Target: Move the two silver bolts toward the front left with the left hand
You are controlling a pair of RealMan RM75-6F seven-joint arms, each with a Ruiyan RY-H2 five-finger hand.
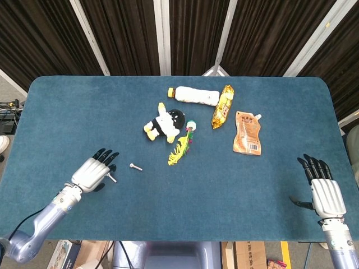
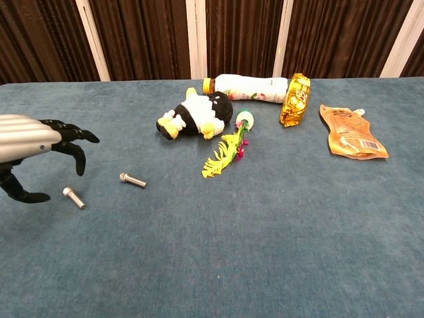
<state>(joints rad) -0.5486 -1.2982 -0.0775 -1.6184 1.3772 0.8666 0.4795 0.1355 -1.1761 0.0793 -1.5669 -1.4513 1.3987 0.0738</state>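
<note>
Two silver bolts lie on the blue table. One bolt [image 1: 134, 167] [image 2: 132, 179] lies left of the table's middle. The other bolt [image 2: 73, 197] lies further left; in the head view most of it [image 1: 112, 179] shows past my left hand [image 1: 93, 172] [image 2: 33, 151]. That hand hovers over this bolt with fingers spread, holding nothing. My right hand [image 1: 321, 187] hovers open near the table's front right corner, far from both bolts.
A penguin plush [image 1: 164, 124], a yellow feather toy [image 1: 180, 148], a white bottle [image 1: 194, 96], a gold snack packet [image 1: 223, 106] and an orange pouch [image 1: 247, 133] lie behind and to the right of the bolts. Bare cloth lies at the front left [image 1: 61, 134].
</note>
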